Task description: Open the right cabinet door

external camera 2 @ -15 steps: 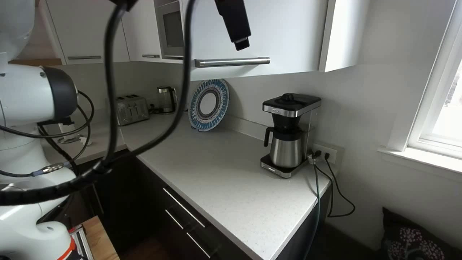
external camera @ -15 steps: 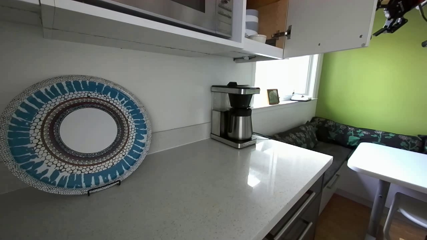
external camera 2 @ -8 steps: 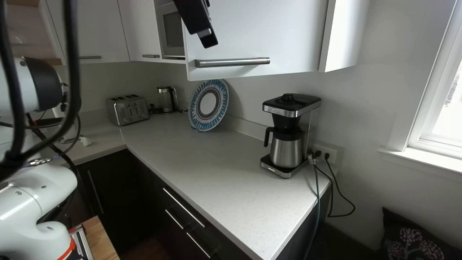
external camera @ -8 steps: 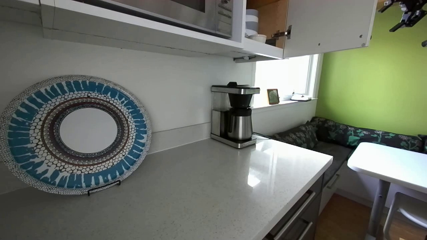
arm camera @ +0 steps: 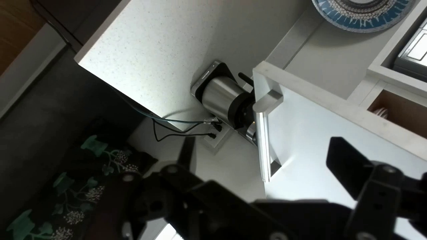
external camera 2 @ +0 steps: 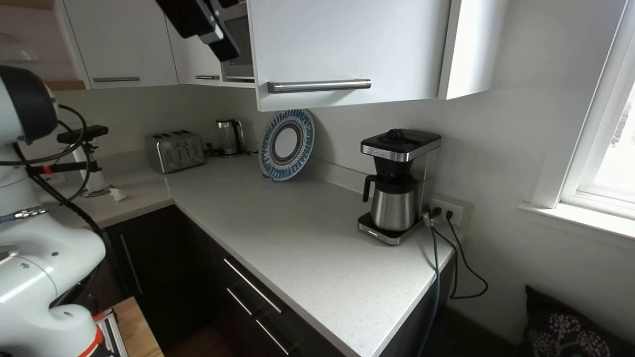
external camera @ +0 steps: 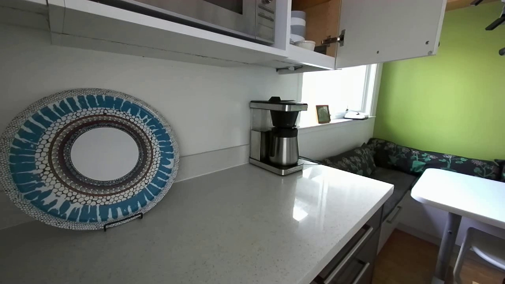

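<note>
The right cabinet door, a plain flat white panel, stands swung open in both exterior views (external camera: 390,31) (external camera 2: 357,44). Its brown interior (external camera: 321,23) shows beside the hinge. A steel bar handle (external camera 2: 320,86) runs along the door's lower edge. In the wrist view the door (arm camera: 310,120) and handle (arm camera: 263,146) lie beyond my gripper (arm camera: 262,141), between the spread fingers. The gripper is open and empty. In an exterior view the gripper (external camera 2: 225,47) is at the top, left of the handle. Elsewhere it is partly cut off at the right edge (external camera: 486,14).
A coffee maker (external camera 2: 397,183) stands on the counter (external camera 2: 297,223) below the door. A decorated round plate (external camera: 102,157) leans on the wall. Bowls (external camera: 304,45) sit in the cabinet. The microwave (external camera: 264,19) is beside it. The arm (external camera 2: 49,243) is at the left.
My gripper has moved away from the door: rightward and partly out of frame in an exterior view, leftward past the handle in another. The door has hardly moved and stays open.
</note>
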